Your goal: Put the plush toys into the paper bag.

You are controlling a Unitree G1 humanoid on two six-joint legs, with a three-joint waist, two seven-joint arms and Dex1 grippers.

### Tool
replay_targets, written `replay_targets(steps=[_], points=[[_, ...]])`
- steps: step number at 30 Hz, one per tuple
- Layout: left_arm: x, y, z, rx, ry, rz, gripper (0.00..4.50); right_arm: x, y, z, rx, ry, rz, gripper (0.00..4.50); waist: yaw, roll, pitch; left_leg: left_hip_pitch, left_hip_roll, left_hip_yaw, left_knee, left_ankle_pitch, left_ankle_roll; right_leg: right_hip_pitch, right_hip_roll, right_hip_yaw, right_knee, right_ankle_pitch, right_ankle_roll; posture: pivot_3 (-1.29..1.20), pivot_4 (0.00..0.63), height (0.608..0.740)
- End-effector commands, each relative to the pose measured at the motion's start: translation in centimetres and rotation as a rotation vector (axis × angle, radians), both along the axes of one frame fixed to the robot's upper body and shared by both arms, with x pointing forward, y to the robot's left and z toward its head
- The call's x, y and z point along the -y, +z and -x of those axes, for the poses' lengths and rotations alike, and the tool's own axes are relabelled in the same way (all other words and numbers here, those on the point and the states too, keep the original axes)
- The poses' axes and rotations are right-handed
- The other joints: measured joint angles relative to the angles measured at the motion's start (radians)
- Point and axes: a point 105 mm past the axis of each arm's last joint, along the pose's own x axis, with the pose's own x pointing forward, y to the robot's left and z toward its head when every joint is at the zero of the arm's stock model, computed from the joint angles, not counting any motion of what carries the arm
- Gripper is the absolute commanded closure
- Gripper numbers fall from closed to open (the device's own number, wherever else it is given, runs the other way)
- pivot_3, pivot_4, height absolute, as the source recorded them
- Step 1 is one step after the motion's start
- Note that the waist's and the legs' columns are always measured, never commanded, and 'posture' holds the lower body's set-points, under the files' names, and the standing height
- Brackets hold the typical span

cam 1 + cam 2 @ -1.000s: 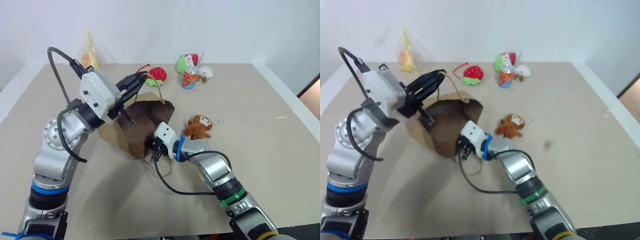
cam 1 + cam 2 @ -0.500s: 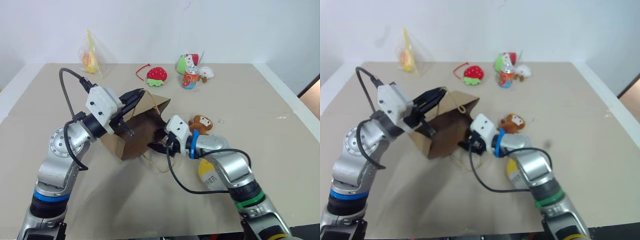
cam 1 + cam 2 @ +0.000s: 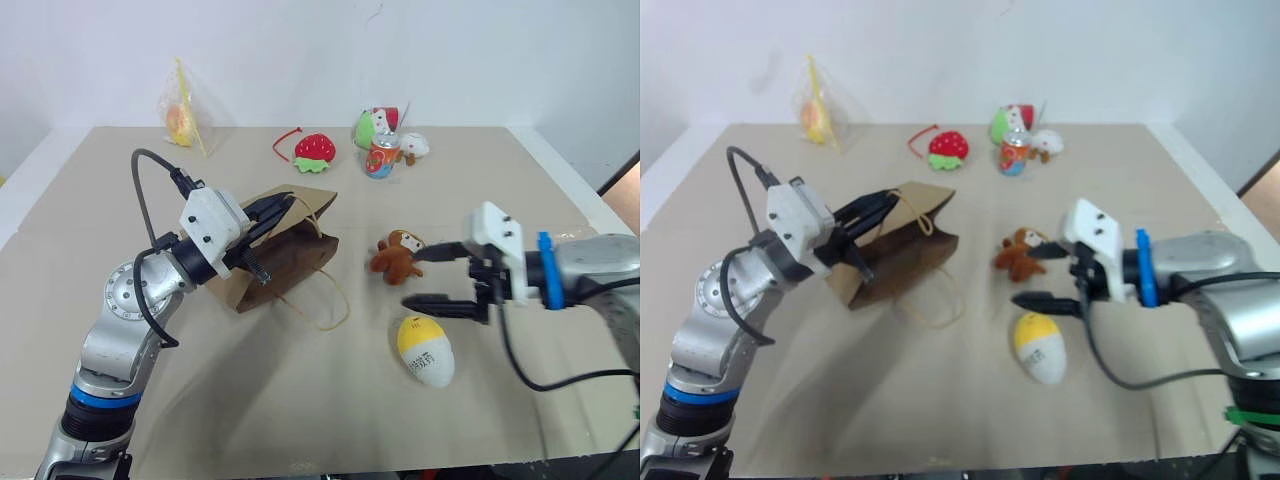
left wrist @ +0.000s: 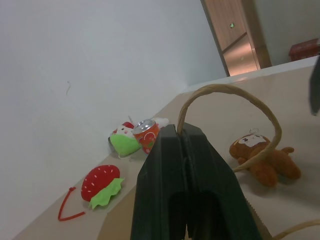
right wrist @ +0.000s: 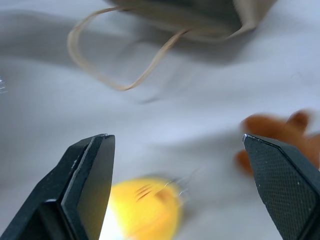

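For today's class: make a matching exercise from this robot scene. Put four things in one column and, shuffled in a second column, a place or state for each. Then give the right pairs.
Things
1. paper bag
2. monkey plush
3. egg-shaped plush
4. strawberry plush

Places or states
A. lying nearest the table's front edge
B. far across the table, near the can
C. handle pinched in the left gripper
D. beside the upper finger of the open right gripper

Pairs: 1-C, 2-D, 3-A, 4-B

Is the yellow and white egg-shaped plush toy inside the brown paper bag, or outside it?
Outside. The yellow and white egg-shaped plush toy lies on the table, apart from the brown paper bag.
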Motion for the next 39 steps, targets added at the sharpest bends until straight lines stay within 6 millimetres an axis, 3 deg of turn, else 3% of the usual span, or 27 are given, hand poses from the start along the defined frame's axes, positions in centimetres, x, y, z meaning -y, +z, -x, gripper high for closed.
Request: replay_targets(steps=[1, 8, 11, 12, 13, 15, 16, 18, 19, 21, 23, 25, 33, 39], points=[[0.1, 0.7, 0.4, 0.05, -0.007, -0.005, 4.5, 0.5, -2.1, 1.6, -0.044, 0.067, 0.089, 0.07, 0.0, 0.0, 0.0, 0.0, 0.0, 0.0, 0.0, 0.0, 0.0, 0.0, 0.0, 0.0, 0.0, 0.0, 0.0, 0.0, 0.15, 0.74], [0.0, 0.7, 0.4, 0.052, -0.003, -0.02, 4.5, 0.2, -5.3, 1.1, -0.066, 0.027, 0.054, 0.07, -0.002, -0.001, 0.0, 0.001, 0.0, 0.001, 0.002, 0.0, 0.0, 0.001, 0.0, 0.001, 0.0, 0.002, 0.003, 0.0, 0.15, 0.74], [0.0, 0.7, 0.3, 0.055, 0.0, -0.026, 4.5, 0.3, -6.1, 0.5, -0.03, 0.017, 0.064, 0.84, -0.001, -0.001, 0.0, 0.001, -0.001, 0.001, 0.003, 0.001, 0.0, 0.001, 0.001, 0.001, 0.0, 0.002, 0.004, 0.0, 0.15, 0.74], [-0.1, 0.7, 0.3, 0.056, 0.001, -0.027, 4.5, 0.3, -6.4, 0.5, -0.027, 0.025, 0.074, 1.58, -0.001, -0.001, 0.0, 0.001, -0.001, 0.001, 0.003, 0.001, 0.0, 0.001, 0.0, 0.001, 0.0, 0.002, 0.004, 0.0, 0.15, 0.74], [-0.1, 0.8, 0.3, 0.057, 0.002, -0.027, 4.5, 0.5, -6.8, 0.6, -0.026, 0.034, 0.091, 1.58, -0.001, -0.001, 0.0, 0.001, -0.001, 0.001, 0.003, 0.001, 0.0, 0.001, 0.0, 0.001, 0.0, 0.002, 0.004, 0.0, 0.15, 0.74], [-0.1, 0.8, 0.2, 0.058, 0.005, -0.025, 4.5, 0.7, -7.2, 0.9, -0.026, 0.051, 0.105, 2.23, 0.0, -0.001, 0.0, 0.0, -0.002, 0.001, 0.002, 0.001, 0.0, 0.001, 0.0, 0.001, 0.0, 0.002, 0.004, 0.0, 0.15, 0.74], [-0.1, 0.9, 0.2, 0.058, 0.006, -0.024, 4.5, 0.8, -7.3, 0.9, -0.019, 0.057, 0.113, 2.79, 0.001, -0.001, 0.0, 0.0, -0.002, 0.001, 0.002, 0.001, 0.0, 0.002, 0.0, 0.001, 0.0, 0.002, 0.004, 0.0, 0.15, 0.74], [-0.1, 0.9, 0.1, 0.058, 0.006, -0.022, 4.5, 0.9, -7.4, 0.8, 0.0, 0.071, 0.133, 3.06, 0.001, -0.001, 0.0, 0.0, -0.002, 0.001, 0.002, 0.001, 0.0, 0.001, 0.0, 0.001, 0.0, 0.002, 0.004, 0.0, 0.15, 0.74], [0.0, 0.9, 0.1, 0.057, 0.005, -0.022, 4.5, 1.0, -7.0, 0.4, 0.03, 0.07, 0.133, 4.07, 0.001, -0.001, 0.0, 0.001, -0.001, 0.001, 0.002, 0.001, 0.0, 0.002, 0.0, 0.0, 0.0, 0.002, 0.004, 0.0, 0.15, 0.74], [0.0, 0.9, 0.1, 0.056, 0.006, -0.017, 4.5, 0.1, -3.5, -1.6, 0.111, 0.011, -0.004, 4.07, -0.001, -0.001, 0.0, 0.002, -0.001, 0.001, 0.002, 0.001, 0.0, 0.003, 0.0, 0.001, 0.0, 0.002, 0.004, 0.0, 0.15, 0.74], [0.0, 1.1, 0.0, 0.062, 0.011, -0.008, 4.5, -1.7, 1.6, -3.3, 0.184, -0.02, -0.213, 4.07, -0.003, -0.002, 0.0, 0.002, -0.001, 0.002, 0.003, 0.001, 0.0, 0.002, 0.0, 0.001, 0.0, 0.002, 0.004, 0.0, 0.15, 0.74], [0.0, 1.4, 0.0, 0.075, 0.023, 0.007, 4.5, -3.8, 3.9, -3.5, 0.197, 0.02, -0.321, 4.07, -0.003, -0.001, 0.0, 0.002, -0.001, 0.002, 0.003, 0.001, 0.001, 0.002, 0.0, 0.002, 0.0, 0.003, 0.004, 0.0, 0.15, 0.74], [-0.1, 1.6, -0.2, 0.083, 0.051, 0.036, 4.5, -10.1, 4.1, -3.4, 0.17, 0.119, -0.425, 4.07, -0.003, -0.003, 0.001, -0.001, 0.0, 0.0, 0.001, 0.002, 0.001, -0.001, 0.001, 0.002, 0.0, 0.003, 0.0, 0.0, 0.15, 0.74], [0.0, 1.6, -0.3, 0.075, 0.061, 0.055, 4.5, -12.4, 4.0, -4.5, 0.198, 0.105, -0.46, 4.07, -0.003, -0.002, 0.001, -0.002, 0.0, 0.001, 0.001, 0.002, 0.001, -0.002, -0.001, 0.003, 0.0, 0.004, 0.001, 0.0, 0.15, 0.74]])
